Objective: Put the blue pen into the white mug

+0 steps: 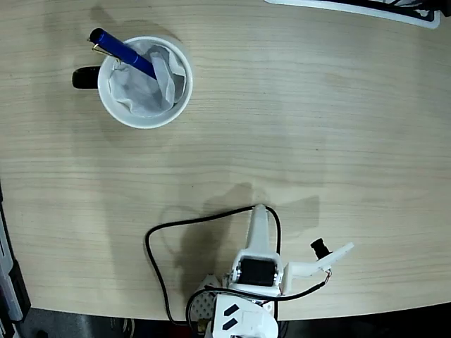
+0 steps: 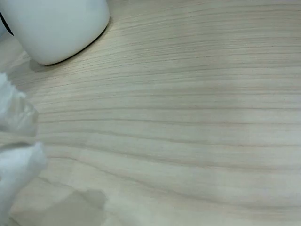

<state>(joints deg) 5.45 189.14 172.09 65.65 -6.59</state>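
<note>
**Desk:** Where's the pen sitting right now?

**Me:** From the fixed view, I see the blue pen (image 1: 124, 53) standing tilted in the white mug (image 1: 111, 104), its lower end down in the crumpled white paper (image 1: 151, 84) that lines the inside. The upper end leans out over the mug's rim toward the upper left of the picture, and I can make out the clip on that raised part. The mug's black handle (image 1: 86, 77) sticks out to the left.

**Desk:** And the arm?

**Me:** It's well apart from the mug, low in the fixed view near the table's (image 1: 317, 127) bottom edge. The gripper (image 1: 299, 232) is spread: one white finger points straight up the picture, the other angles off to the right, with bare wood between them (nothing is caught there that I can see). A black cable (image 1: 158, 243) loops across the table just left of the arm.

**Desk:** Anything useful from the wrist view?

**Me:** Not much. The mug's white side (image 2: 56, 28) fills the top left corner, resting on the wood grain. A blurred white shape (image 2: 16, 160) sits at the left edge; I'd say it is part of a finger, though it's too soft to be sure. The pen doesn't show in that view
</note>
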